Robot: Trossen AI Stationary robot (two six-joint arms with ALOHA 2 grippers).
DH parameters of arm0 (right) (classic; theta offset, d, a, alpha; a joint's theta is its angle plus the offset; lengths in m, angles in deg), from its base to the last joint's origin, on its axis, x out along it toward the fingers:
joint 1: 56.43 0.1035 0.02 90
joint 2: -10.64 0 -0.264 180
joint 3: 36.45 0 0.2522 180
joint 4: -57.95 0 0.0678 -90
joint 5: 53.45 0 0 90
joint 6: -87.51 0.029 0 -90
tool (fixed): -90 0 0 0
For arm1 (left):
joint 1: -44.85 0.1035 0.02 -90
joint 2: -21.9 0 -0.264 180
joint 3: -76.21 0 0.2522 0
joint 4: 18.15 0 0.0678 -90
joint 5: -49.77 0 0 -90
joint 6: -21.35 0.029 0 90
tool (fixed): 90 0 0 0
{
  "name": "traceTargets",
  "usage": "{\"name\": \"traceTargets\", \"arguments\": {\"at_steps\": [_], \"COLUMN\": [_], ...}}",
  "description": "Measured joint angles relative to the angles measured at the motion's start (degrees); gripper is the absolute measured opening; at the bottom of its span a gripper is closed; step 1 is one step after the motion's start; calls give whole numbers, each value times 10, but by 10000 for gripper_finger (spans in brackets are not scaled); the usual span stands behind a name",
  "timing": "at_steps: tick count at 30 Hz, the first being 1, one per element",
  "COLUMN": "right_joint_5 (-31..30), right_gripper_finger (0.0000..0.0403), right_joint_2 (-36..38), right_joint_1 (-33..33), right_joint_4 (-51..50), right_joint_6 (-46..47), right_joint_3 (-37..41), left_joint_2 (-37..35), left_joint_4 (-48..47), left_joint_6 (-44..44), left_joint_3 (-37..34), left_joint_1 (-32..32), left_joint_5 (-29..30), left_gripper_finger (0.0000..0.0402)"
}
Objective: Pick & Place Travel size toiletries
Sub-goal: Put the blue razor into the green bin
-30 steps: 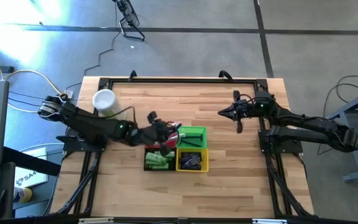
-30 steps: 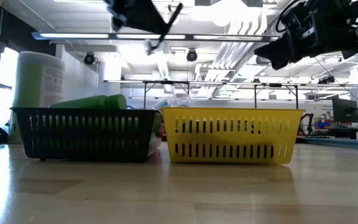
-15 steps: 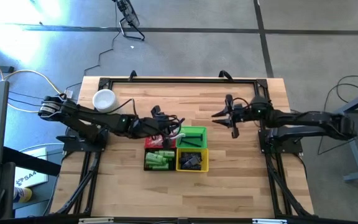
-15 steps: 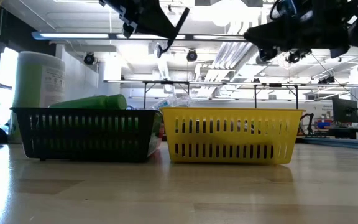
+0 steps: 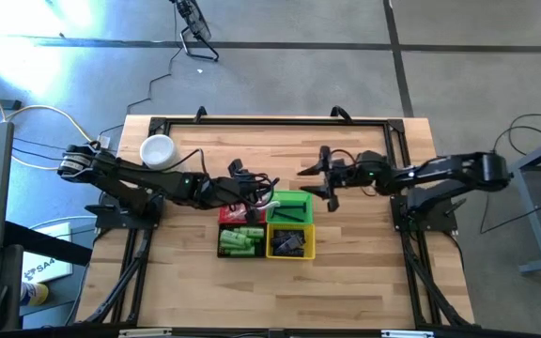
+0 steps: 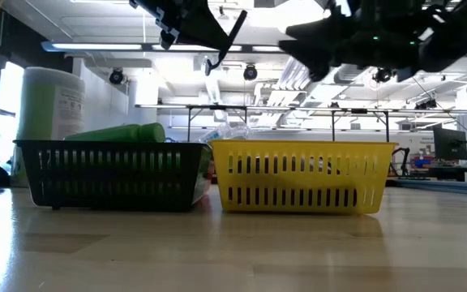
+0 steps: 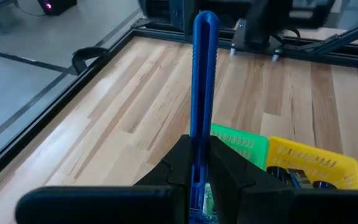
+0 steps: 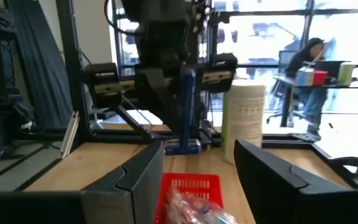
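Two arms meet above four baskets at the frame's centre. The left hand (image 7: 194,180) pinches a blue razor (image 7: 202,74) upright over the red basket (image 8: 188,185). The right hand (image 5: 316,177), fingers spread, has moved left toward the baskets within the last second, apparently to take part in the sorting. Counted: one red, one green (image 5: 291,207), one black (image 6: 112,172), one yellow basket (image 6: 302,176); one white cup (image 5: 158,150), upper left.

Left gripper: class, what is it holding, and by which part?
The left gripper pinches a slim blue stick by its lower end; the rest stands clear above.
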Motion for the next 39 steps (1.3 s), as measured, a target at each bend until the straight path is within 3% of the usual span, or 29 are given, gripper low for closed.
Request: {"name": "traceTargets", "arguments": {"at_steps": [12,21,25,34,39], "right_joint_5": [16,17,2,-4,-7], "right_gripper_finger": [190,184,154,45,29], "right_joint_2": [-144,-177,-177,-177,-177], "right_joint_1": [31,47,49,48,48], "right_joint_4": [0,1,0,-1,-1], "right_joint_6": [1,0,0,4,2], "right_joint_3": [-128,-176,-176,-176,-176], "left_joint_2": [0,0,0,0,0], "left_joint_4": [0,0,-1,-1,-2], "left_joint_6": [0,0,0,0,0], "left_joint_3": [0,0,0,0,0], "left_joint_1": [0,0,0,0,0], "left_joint_5": [0,0,0,-2,-2], "left_gripper_finger": [30,30,30,30,31]}}
